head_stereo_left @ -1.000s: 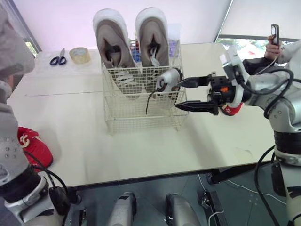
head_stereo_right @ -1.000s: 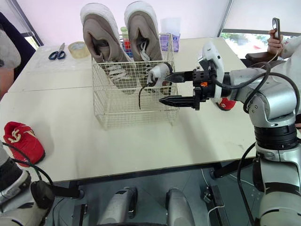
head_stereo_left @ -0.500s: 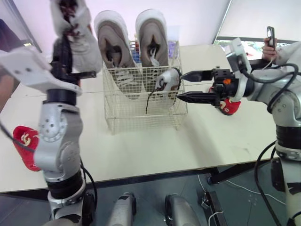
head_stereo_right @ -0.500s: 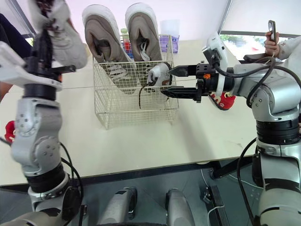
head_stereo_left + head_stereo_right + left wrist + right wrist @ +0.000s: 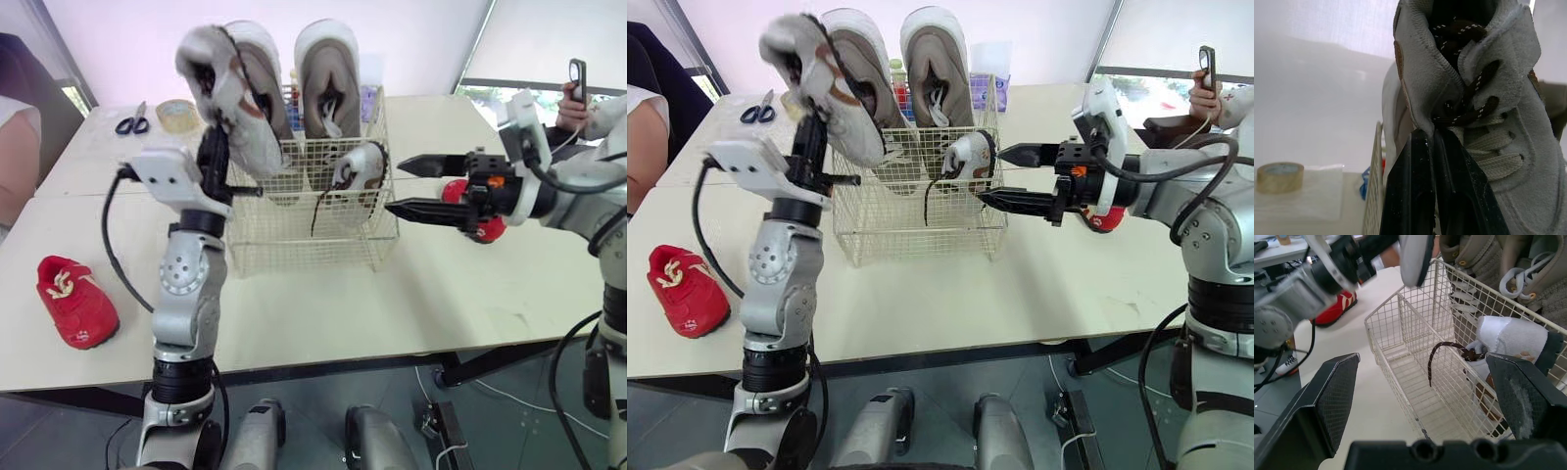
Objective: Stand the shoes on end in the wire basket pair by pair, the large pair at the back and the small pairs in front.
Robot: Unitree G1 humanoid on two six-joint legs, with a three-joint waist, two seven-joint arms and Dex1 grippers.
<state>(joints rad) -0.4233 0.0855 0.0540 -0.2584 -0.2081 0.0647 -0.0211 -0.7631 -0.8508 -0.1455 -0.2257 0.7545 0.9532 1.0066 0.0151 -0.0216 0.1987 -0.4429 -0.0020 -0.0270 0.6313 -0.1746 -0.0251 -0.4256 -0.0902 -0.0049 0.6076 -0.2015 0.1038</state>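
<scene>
1. A red shoe [image 5: 76,302] sits upright on the table [image 5: 323,313], far left, well apart from the rest.
2. Scissors [image 5: 134,123] and a tape roll [image 5: 178,112] sit at the table's back edge.
3. The left gripper [image 5: 1434,138] is clamped on the lacing of a small grey shoe [image 5: 220,73] with dark laces, holding it in the air over the back left corner of the wire basket [image 5: 313,230].
4. In the basket, the large beige pair [image 5: 328,73] stands on end at the back.
5. A second small grey shoe [image 5: 358,166] stands in the front right corner, its dark lace [image 5: 315,211] hanging through the wire.
6. The right gripper [image 5: 394,184] hovers just beside the basket's right side, fingers spread wide and empty.
7. A second red shoe [image 5: 1105,219] lies behind that gripper.
8. At far right, a person's hand [image 5: 570,98] holds up a phone [image 5: 577,76].
</scene>
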